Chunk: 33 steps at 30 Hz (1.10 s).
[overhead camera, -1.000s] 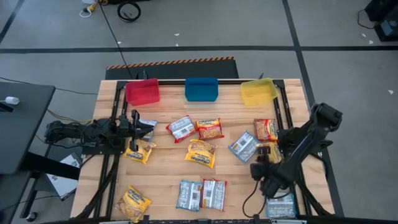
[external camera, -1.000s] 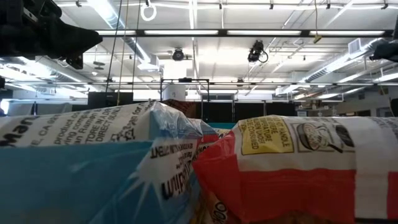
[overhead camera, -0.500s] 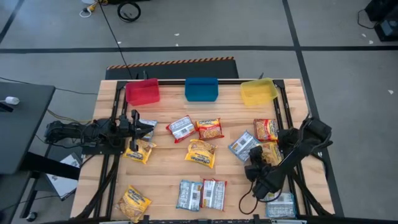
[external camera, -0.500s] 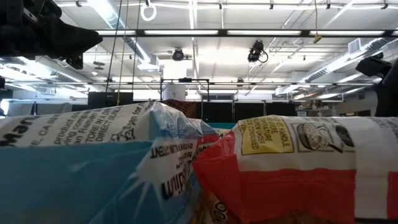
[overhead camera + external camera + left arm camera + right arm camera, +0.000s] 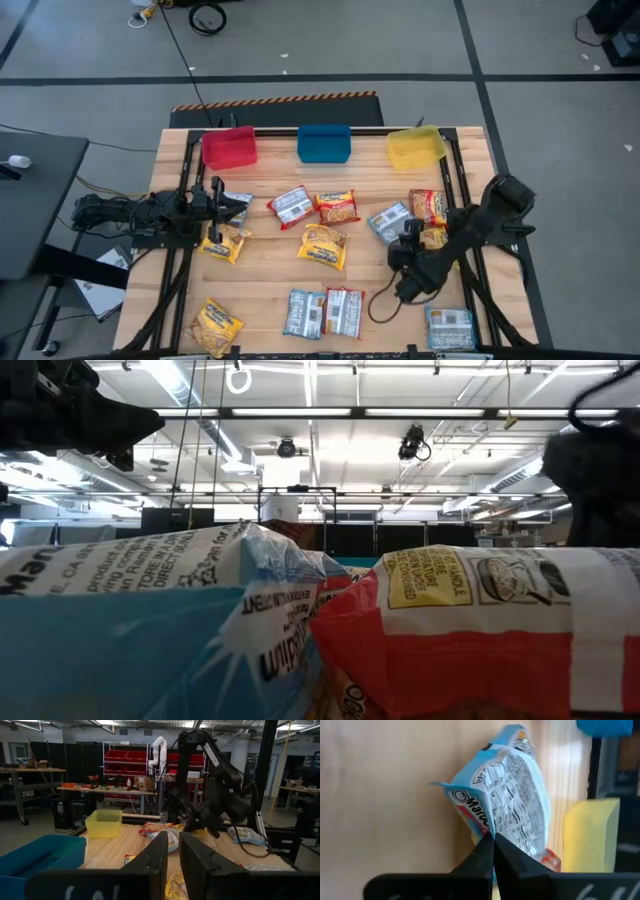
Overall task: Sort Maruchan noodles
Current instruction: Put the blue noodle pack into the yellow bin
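Right wrist view shows you the right gripper pinched tight on the pale blue-silver crinkly ramen packet (edge between fingertips), body extending toward twelve o'clock over the table.

Occlusions and cut-offs, current moment

Low view is mostly blocked for me: a blue-silver packet and a red packet sit right at the lens, both cropped by the frame, hiding the table behind. My right end effector pinches a blue-silver noodle packet, lower edge hidden by the fingers; in the high view its fingertips are too small to read. Left arm is cropped at the low view's corner. Bottom-right packet and bottom-left yellow packet lie just above the high view's lower edge.
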Each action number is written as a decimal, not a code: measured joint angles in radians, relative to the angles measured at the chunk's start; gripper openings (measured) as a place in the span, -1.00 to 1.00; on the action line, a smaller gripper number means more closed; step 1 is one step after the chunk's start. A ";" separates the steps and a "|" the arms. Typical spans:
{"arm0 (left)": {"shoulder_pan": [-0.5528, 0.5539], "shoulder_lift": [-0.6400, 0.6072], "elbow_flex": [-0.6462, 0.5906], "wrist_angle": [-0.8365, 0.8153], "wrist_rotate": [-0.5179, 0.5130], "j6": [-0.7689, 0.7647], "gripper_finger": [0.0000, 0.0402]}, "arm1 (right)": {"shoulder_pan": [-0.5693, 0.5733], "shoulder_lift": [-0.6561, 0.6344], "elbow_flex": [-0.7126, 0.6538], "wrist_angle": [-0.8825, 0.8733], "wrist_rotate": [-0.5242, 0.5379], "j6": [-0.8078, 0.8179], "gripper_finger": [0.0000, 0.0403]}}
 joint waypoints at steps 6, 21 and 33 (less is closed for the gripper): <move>0.000 0.000 0.000 0.000 0.000 0.000 -0.74 | -0.169 -0.265 0.015 -0.053 -0.090 0.050 -0.97; 0.000 0.000 0.000 0.000 0.000 0.000 -0.74 | -0.801 -0.739 0.027 0.001 -0.391 -0.045 -0.98; 0.000 0.000 0.000 0.000 0.000 0.000 -0.74 | -1.227 -0.543 0.385 -0.022 -0.450 -0.302 -0.98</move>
